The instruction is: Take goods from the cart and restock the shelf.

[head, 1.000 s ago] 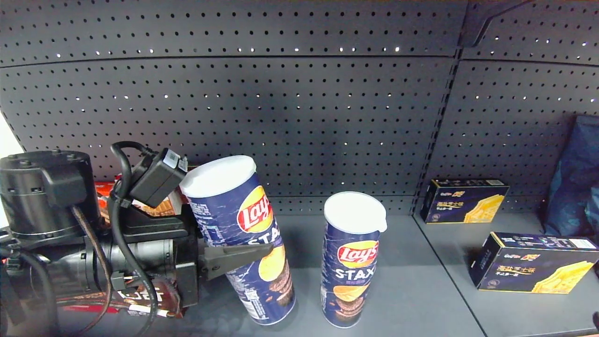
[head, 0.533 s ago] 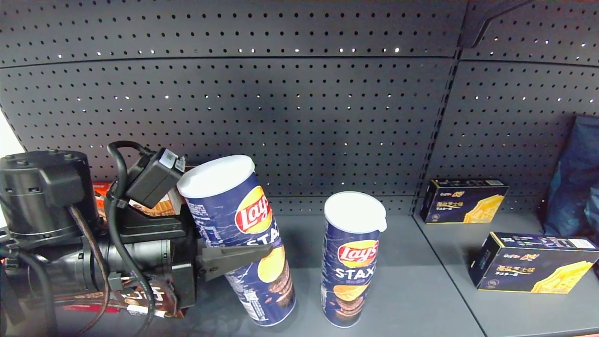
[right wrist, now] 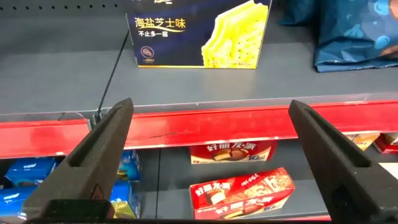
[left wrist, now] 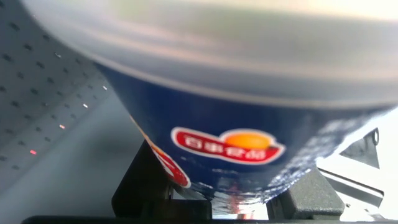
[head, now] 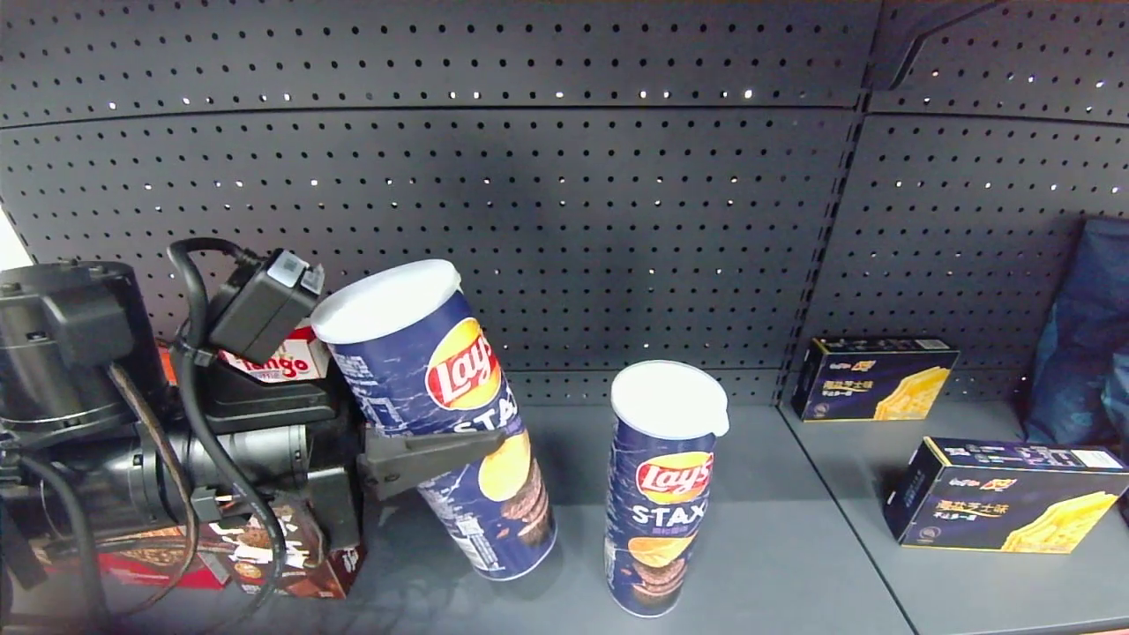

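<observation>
Perforated dark back panel (head: 617, 220) and grey shelf (head: 776, 547) are noted. At left, the left gripper (head: 441, 450) is clamped side-on around a chips can (head: 441, 388) at mid-height, presumably for base-first set-down. The can is tilted, top leaning left, base low at the shelf; contact not confirmed. Tall blue tube, white lid, smooth wall. A matching can (head: 666, 494) is stood upright just right of it. Further right, a back box (head: 873, 377) and a front box (head: 1005, 494) are stood on their long edges. The right gripper (right wrist: 211, 106) is held wide open and empty before a red shelf edge (right wrist: 205, 127).
</observation>
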